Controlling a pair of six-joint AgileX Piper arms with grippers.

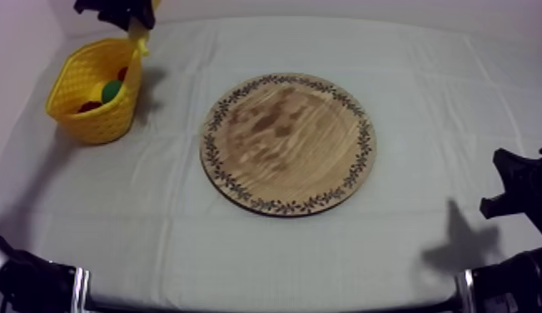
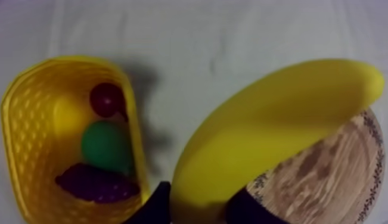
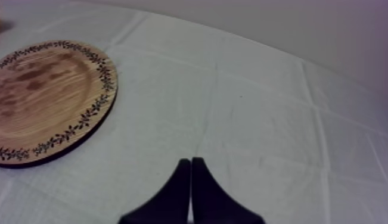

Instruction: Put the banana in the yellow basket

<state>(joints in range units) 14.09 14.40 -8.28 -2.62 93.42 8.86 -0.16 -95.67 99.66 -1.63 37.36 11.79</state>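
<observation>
Left wrist view: banana (image 2: 273, 125) gripped by left gripper (image 2: 197, 205), beside yellow basket (image 2: 17, 137).
Small red fruit (image 2: 106, 98) seen in basket; banana held over cloth (image 2: 190, 42) betw. basket & wooden board (image 2: 327, 179), long axis slanted, free tip pointed away from the fingers, twd board side. Right gripper (image 3: 191, 162) clenched on nothing, apart from board.

Table (image 1: 424, 83), one: covered edge to edge by a grey-white cloth (image 1: 266, 258), matte and unpatterned. Cloth: pressed fold lines cross it in a loose grid, with slight wrinkles toward the far edge. Wall (image 1: 340, 7): pale, plain and unmarked, standing just behind the table's far edge and meeting the cloth in a soft line. Light: diffuse and even, with no glare; soft-edged grey shadows lie on the cloth, the largest near the right front corner
</observation>
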